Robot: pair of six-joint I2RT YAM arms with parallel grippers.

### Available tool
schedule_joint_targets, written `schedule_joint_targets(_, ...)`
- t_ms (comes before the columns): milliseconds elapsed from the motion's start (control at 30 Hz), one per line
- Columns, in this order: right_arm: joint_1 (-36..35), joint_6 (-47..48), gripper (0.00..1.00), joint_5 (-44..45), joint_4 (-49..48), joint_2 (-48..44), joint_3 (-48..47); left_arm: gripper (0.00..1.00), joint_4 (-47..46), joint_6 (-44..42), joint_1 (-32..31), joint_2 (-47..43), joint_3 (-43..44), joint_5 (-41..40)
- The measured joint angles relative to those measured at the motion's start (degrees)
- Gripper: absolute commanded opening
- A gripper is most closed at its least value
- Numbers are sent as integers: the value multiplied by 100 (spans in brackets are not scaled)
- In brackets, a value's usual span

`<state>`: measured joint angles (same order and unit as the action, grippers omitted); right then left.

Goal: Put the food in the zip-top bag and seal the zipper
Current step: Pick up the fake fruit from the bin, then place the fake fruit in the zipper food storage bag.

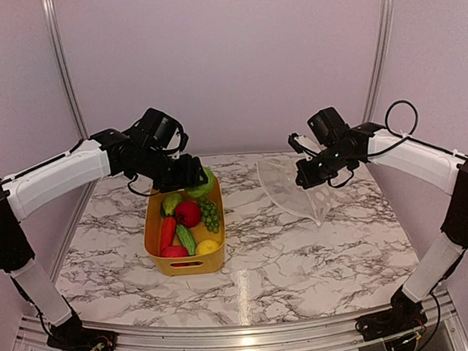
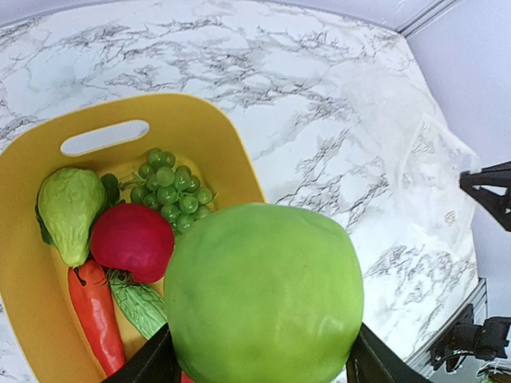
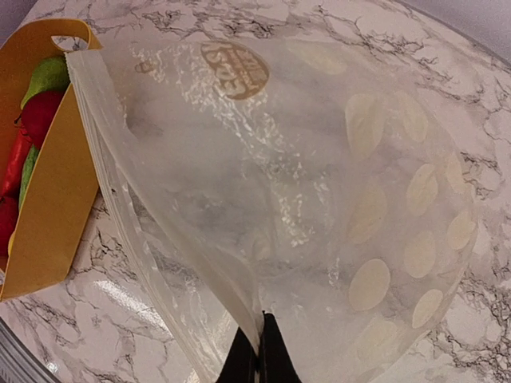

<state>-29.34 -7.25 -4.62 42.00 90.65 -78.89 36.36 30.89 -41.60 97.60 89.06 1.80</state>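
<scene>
While your left gripper [image 1: 190, 177] clasps the green apple [image 2: 263, 295] between its fingers, the yellow bin [image 2: 200, 128] holding the other food lies just beneath it. Your right gripper [image 3: 259, 355] is pinched tight on the edge of the zip-top bag [image 3: 303, 175], which billows out ahead of its fingers, beside the bin.

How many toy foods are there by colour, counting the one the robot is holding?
Green: 4, apple in the left gripper, pear-shaped fruit, grapes, cucumber
Red: 3, round fruit, long carrot, red piece at the near end of the yellow bin
Yellow: 1, lemon
Total: 8
</scene>
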Motion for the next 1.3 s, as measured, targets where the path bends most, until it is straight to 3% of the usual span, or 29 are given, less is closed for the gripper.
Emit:
schedule_joint_targets(267, 0, -120, 0, -291, -105, 291, -267, 60, -1117, 533, -149, -306, 254, 177)
schedule_joint_targets(600, 0, -420, 0, -544, -127, 339, -560, 57, -2059, 970, -787, 647, 1366, 535)
schedule_joint_targets(833, 0, -708, 0, -743, -164, 339, -804, 55, -2044, 1082, -1130, 1228, 1491, 634)
schedule_joint_targets(1300, 0, -1270, 0, -1169, -210, 136, -807, 50, -1687, 1526, -1123, 1589, 1899, 433)
